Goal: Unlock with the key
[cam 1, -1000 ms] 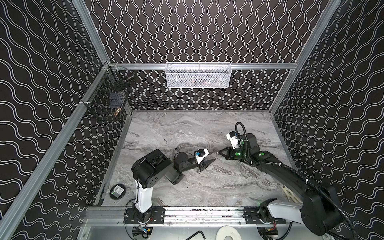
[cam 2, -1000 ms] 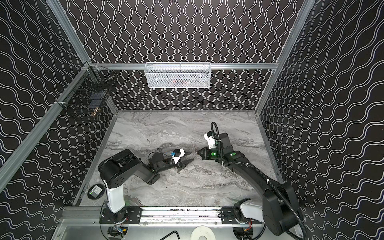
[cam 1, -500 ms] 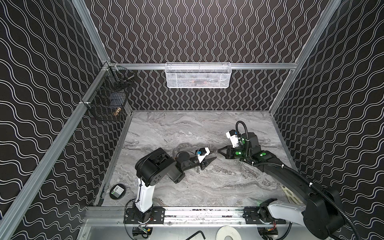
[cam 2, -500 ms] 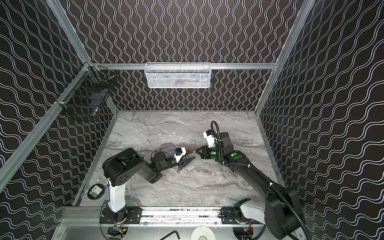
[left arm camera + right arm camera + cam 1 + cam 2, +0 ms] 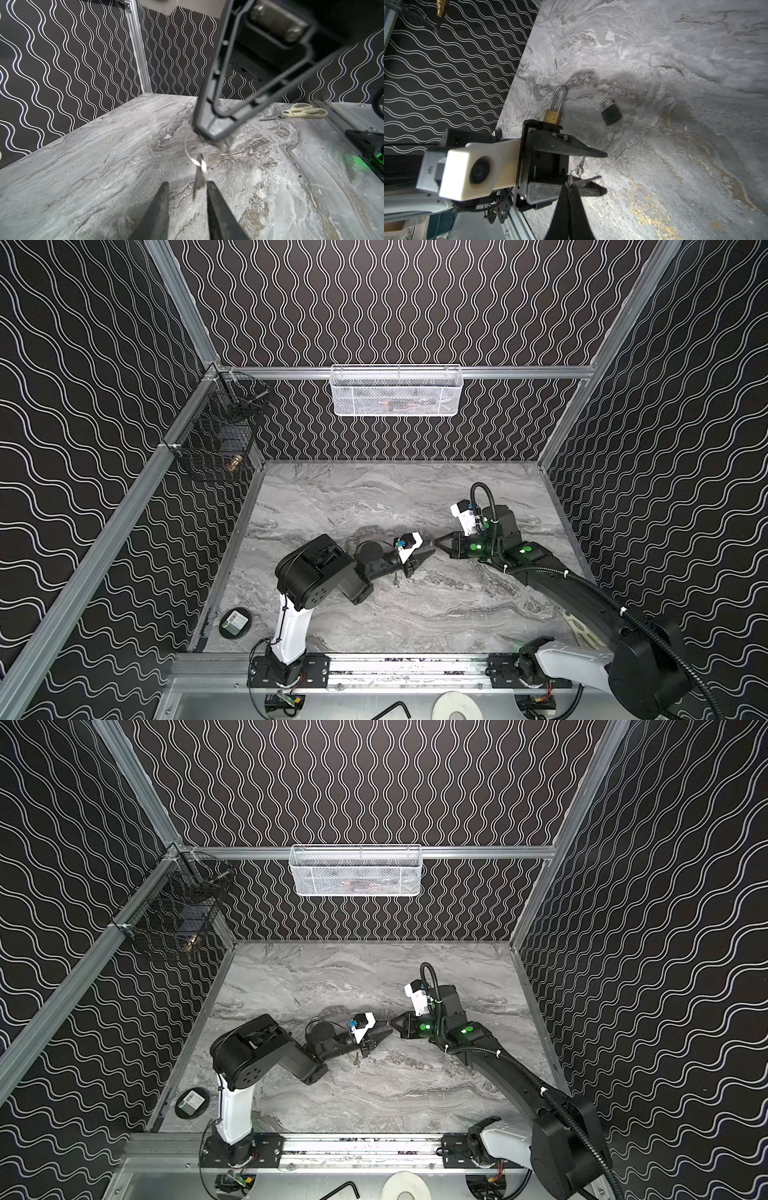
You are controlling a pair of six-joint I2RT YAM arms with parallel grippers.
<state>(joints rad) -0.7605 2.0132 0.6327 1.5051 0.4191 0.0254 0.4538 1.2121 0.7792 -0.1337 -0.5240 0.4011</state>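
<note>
Nearest, by the front rail, flat on the worktop (image 5: pixel 415 614): a black puck (image 5: pixel 233 623) at the left corner, cream scissors (image 5: pixel 582 628) at the right.

Mid-worktop, tip to tip and almost meeting: left pincer (image 5: pixel 422 560) reaching in from the left, right pincer (image 5: pixel 437 542) from the right. Grips a thin metal ring (image 5: pixel 194 161) in the right pincer, clenched tight on its upper edge, clear above the worktop. Dangles the key (image 5: pixel 199 180) from that ring, blade pointing down.

Holds the left pincer released, fingers (image 5: pixel 160 209) apart, one on either side of the key. Key close against one finger and well off the other; touching or not, impossible to tell.

Beyond the left pincer, in the right wrist view: a brass lock (image 5: pixel 552 117) with a long shackle, flat on the worktop, its body partly hidden behind the pincer's housing. Just beside it but apart, a black lock (image 5: pixel 611 114), also flat. Both shackles seemingly seated; neither lock touched by a pincer. Hard to make out in the top views, behind the left arm.

Farthest: a black basket (image 5: pixel 216 439) of wire on the left wall's rail, something brass low inside; a white basket (image 5: pixel 397 391) of mesh hung at the middle of the back rail.
</note>
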